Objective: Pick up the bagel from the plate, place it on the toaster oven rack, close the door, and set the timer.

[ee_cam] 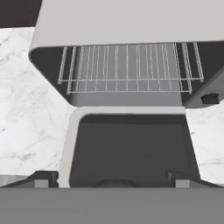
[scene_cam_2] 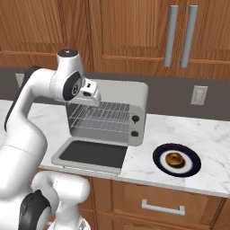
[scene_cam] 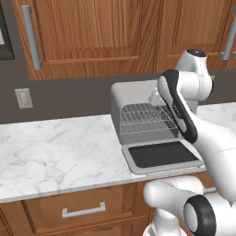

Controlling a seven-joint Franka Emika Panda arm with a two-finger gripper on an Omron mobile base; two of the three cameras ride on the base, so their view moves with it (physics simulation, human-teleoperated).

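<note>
The bagel (scene_cam_2: 174, 158), a small golden-brown ring, lies on the dark-rimmed plate (scene_cam_2: 193, 164) on the counter, to the right of the grey toaster oven (scene_cam_2: 128, 92). The oven's door (scene_cam_2: 92, 154) is folded down flat, glass panel facing up (ee_cam: 131, 148). Inside, the silver wire rack (scene_cam_2: 101, 117) (ee_cam: 127, 68) (scene_cam: 146, 117) is bare. My gripper (scene_cam_2: 91, 99) (ee_cam: 111, 180) hangs above the door in front of the oven's mouth, open, with nothing between its fingers (ee_cam: 41, 179). It is well to the left of the bagel.
Two dark knobs (scene_cam_2: 134, 119) sit on the oven's right front panel. Wooden wall cabinets (scene_cam_2: 134, 31) hang above the oven. Wall outlets (scene_cam_2: 199, 95) (scene_cam: 24, 98) flank it. The marble counter (scene_cam: 55, 152) stretches left, with drawers (scene_cam: 83, 210) below its front edge.
</note>
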